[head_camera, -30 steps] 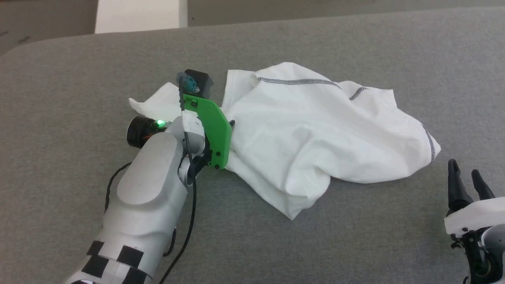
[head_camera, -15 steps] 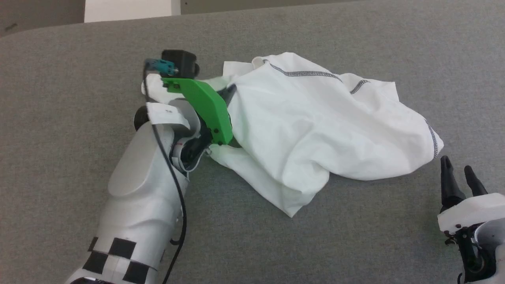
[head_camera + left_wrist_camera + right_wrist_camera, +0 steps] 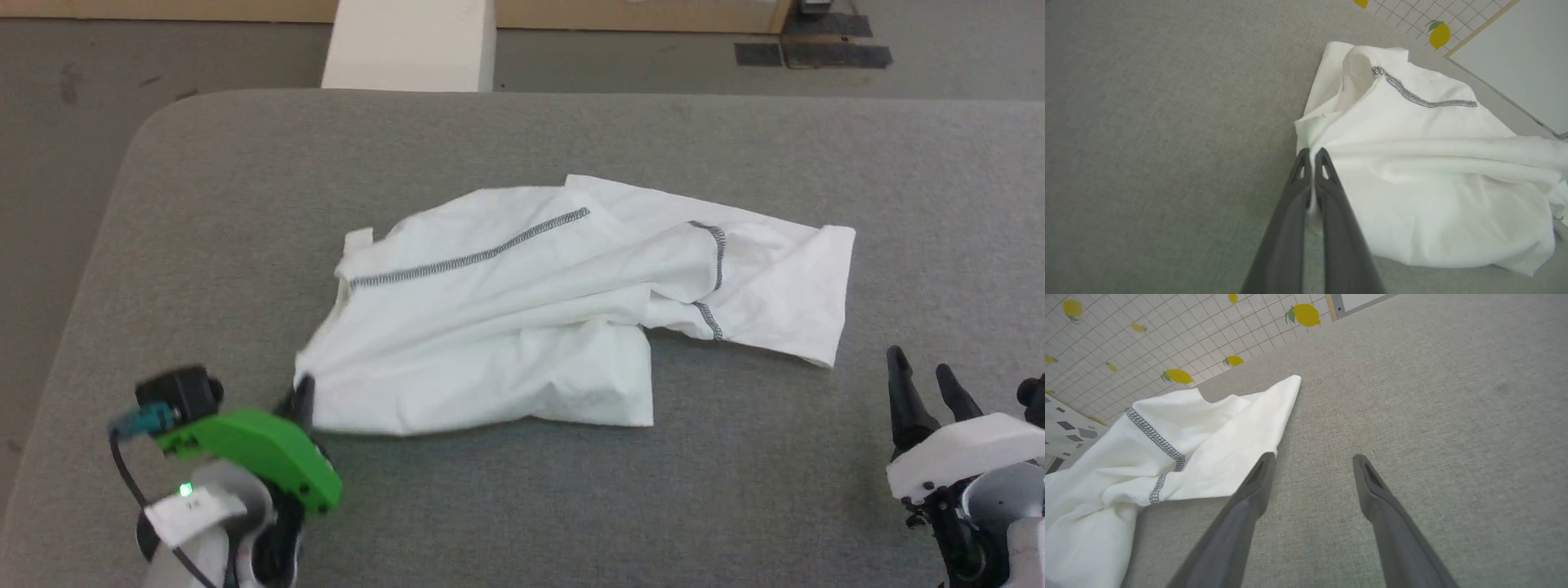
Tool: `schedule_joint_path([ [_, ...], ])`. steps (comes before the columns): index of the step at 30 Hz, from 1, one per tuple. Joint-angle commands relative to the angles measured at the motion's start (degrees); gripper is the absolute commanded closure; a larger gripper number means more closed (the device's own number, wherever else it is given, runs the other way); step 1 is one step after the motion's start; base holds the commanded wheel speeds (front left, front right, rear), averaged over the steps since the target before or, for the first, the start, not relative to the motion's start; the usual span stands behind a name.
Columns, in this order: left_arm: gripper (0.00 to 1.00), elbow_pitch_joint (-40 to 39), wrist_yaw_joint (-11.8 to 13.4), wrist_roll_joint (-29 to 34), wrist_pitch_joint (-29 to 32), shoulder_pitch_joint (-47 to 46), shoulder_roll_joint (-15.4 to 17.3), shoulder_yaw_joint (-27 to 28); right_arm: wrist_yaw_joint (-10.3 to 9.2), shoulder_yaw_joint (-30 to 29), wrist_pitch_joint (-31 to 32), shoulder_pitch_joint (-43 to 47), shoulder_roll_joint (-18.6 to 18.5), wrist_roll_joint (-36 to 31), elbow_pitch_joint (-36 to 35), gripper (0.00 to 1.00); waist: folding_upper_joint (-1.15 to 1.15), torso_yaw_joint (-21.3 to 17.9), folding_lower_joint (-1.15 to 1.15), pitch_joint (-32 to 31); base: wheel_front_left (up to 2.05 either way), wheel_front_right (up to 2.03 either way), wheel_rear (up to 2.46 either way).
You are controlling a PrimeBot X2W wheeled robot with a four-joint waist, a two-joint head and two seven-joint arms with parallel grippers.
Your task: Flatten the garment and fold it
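The shirt lies in a loose heap at the middle of the grey table. It is thin white cloth, softly creased, spread wider than deep, with a flap doubled under along its near edge. A line of dark zigzag stitching slants across its left half, and a shorter curved seam shows toward the right. At the near-left corner the left gripper has its two dark fingers pressed together on the shirt's edge, a sliver of white caught between them in the left wrist view. From the head, a bright green bracket and a small black camera on that wrist hide most of the fingers. The right gripper hangs over bare table off the shirt's right end, its tapered fingers spread apart, close to the cloth but holding nothing. The tabletop is a felt-like woven cover with a rounded corner. Beyond its far edge stand a rigid white box and a dark mat on the floor. A tiled wall printed with lemons shows in the wrist views.
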Motion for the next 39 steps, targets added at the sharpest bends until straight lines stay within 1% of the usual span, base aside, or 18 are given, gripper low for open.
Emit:
schedule_joint_path([
  [1,1.00,-0.99,1.05,-0.55,0.89,3.62,-0.62,-0.24,-0.06,0.50,0.47,0.43,0.00,-0.20,-0.12,0.00,0.00,3.65,0.00,-3.29,0.00,0.00,0.00],
  [3,1.00,-1.59,1.73,-1.63,1.78,7.70,-2.01,-0.80,-0.06,0.84,0.69,0.45,0.00,-0.13,-0.08,0.00,0.00,4.25,0.00,-3.68,0.00,0.00,0.00],
  [6,1.00,-2.26,1.70,-4.31,3.47,11.27,-3.95,-1.53,-0.06,1.34,1.28,0.85,0.01,-0.35,0.02,0.00,0.00,5.04,0.00,-4.24,0.00,0.00,0.00],
  [7,0.96,-2.57,1.53,-5.00,3.44,11.49,-4.23,-1.34,-0.06,1.60,1.54,0.94,0.01,-0.48,-0.02,0.00,0.00,5.17,0.00,-4.32,0.00,0.00,0.00],
  [8,0.46,-3.39,1.04,-6.52,2.85,11.31,-4.81,-0.60,-0.06,1.91,1.78,0.96,0.01,-0.71,-0.15,0.00,0.00,5.33,0.00,-4.46,0.00,0.00,0.00],
  [9,0.00,-3.95,0.81,-7.06,2.25,11.04,-4.96,-0.07,-0.06,2.07,1.92,0.87,0.01,-0.92,-0.27,0.00,0.00,5.41,0.00,-4.53,0.00,0.00,0.00],
  [12,0.00,-6.91,-0.06,-6.81,-1.45,8.96,-4.13,2.38,-0.06,2.80,3.72,-0.37,0.01,-3.62,-0.87,0.00,0.00,5.51,0.00,-4.80,0.00,0.00,0.00],
  [15,0.00,-8.02,-1.31,-2.88,-6.60,6.81,-1.91,3.07,-0.06,3.24,7.94,-2.87,0.01,-8.29,-0.85,0.00,0.00,5.29,0.00,-4.58,0.00,0.00,0.00],
  [16,0.00,-8.21,-1.92,-0.47,-9.31,6.12,-0.91,2.88,-0.06,3.13,9.95,-4.20,0.01,-10.68,-0.66,0.00,0.00,5.19,0.00,-4.40,0.00,0.00,0.00],
  [19,0.00,-8.04,-2.85,5.50,-18.17,5.01,0.25,2.47,-0.06,2.70,15.84,-7.60,0.01,-16.76,0.52,0.00,0.00,5.22,0.00,-3.91,0.00,0.00,0.00],
  [22,0.00,-7.09,-3.52,10.60,-26.58,4.28,0.24,1.13,-0.06,1.05,20.06,-11.04,0.01,-22.02,2.22,0.00,0.00,5.76,0.00,-2.90,0.00,0.00,0.00],
  [23,0.00,-7.01,-4.04,11.57,-27.91,4.07,-0.01,0.57,-0.06,0.20,20.75,-11.76,0.01,-22.86,2.94,0.00,0.00,6.14,0.00,-2.58,0.00,0.00,0.00],
  [26,0.00,-7.22,-5.05,15.41,-29.90,3.28,-0.96,-0.29,-0.06,-2.83,22.48,-13.49,0.01,-26.68,5.23,0.00,0.00,7.50,0.00,-1.03,0.00,0.00,0.00],
  [30,0.00,-9.57,-6.17,18.42,-30.13,3.08,-3.36,1.50,-0.06,-3.89,24.31,-14.71,0.01,-28.19,8.35,0.00,0.00,8.51,0.00,1.27,0.00,0.00,0.00],
  [36,0.00,-10.35,-9.25,19.82,-30.15,2.75,-6.22,3.96,-0.06,-1.68,24.36,-15.10,0.01,-23.69,11.50,0.00,0.00,9.37,0.00,3.49,0.00,0.00,0.00],
  [37,0.00,-10.31,-9.65,20.01,-30.15,2.68,-6.54,4.41,-0.06,-1.31,23.89,-15.25,0.01,-22.98,11.52,0.73,0.00,9.28,0.00,3.64,0.00,0.00,0.00],
  [38,0.00,-10.23,-9.94,20.15,-30.15,2.62,-6.77,4.69,-0.06,-1.17,23.33,-15.48,0.01,-22.58,11.30,1.00,0.00,9.16,0.00,3.76,0.00,0.00,0.00],
  [39,0.00,-10.15,-10.26,20.32,-30.15,2.49,-7.02,5.03,-0.06,-1.12,22.76,-15.80,0.01,-22.07,10.90,1.00,0.00,8.92,0.00,3.88,0.00,0.00,0.00],
])
